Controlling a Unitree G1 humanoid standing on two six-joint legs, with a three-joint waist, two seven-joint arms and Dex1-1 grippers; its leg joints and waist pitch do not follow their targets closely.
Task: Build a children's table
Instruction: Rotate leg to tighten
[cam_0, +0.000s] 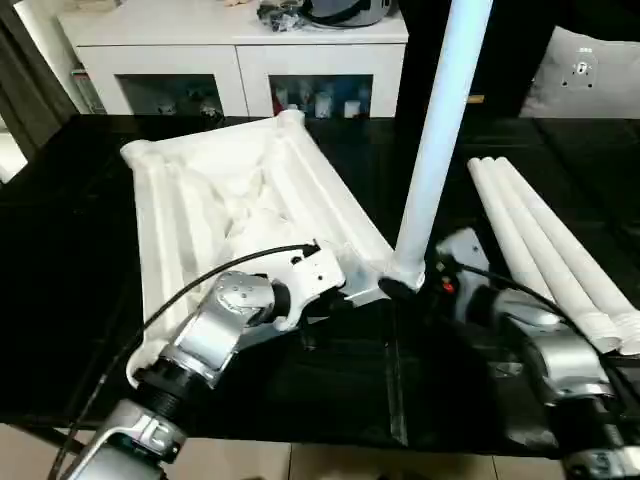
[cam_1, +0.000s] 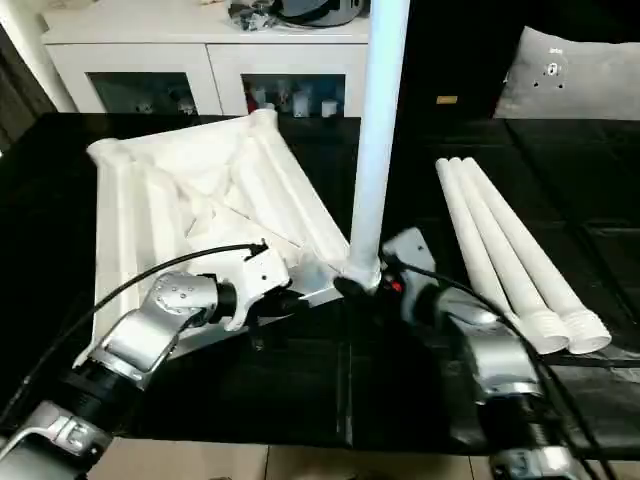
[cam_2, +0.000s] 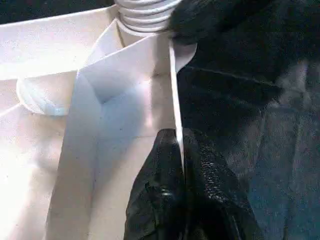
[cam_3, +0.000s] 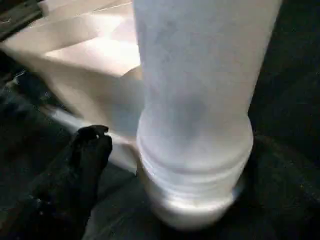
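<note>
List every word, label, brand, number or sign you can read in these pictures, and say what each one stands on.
No text can be read anywhere.
Grey cushion: a small white mark, too small to read.
Yellow tag on the dark furniture behind the table: too small to read.
Items behind the cabinet glass doors: any labels are blurred.
Table top, standing leg, loose legs: plain white, no markings.

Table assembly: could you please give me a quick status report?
Left end effector shut on tabletop rim. Right end effector open beside upright leg, seated in near corner socket. Three spare legs lie to the right; nothing obstructing.
</note>
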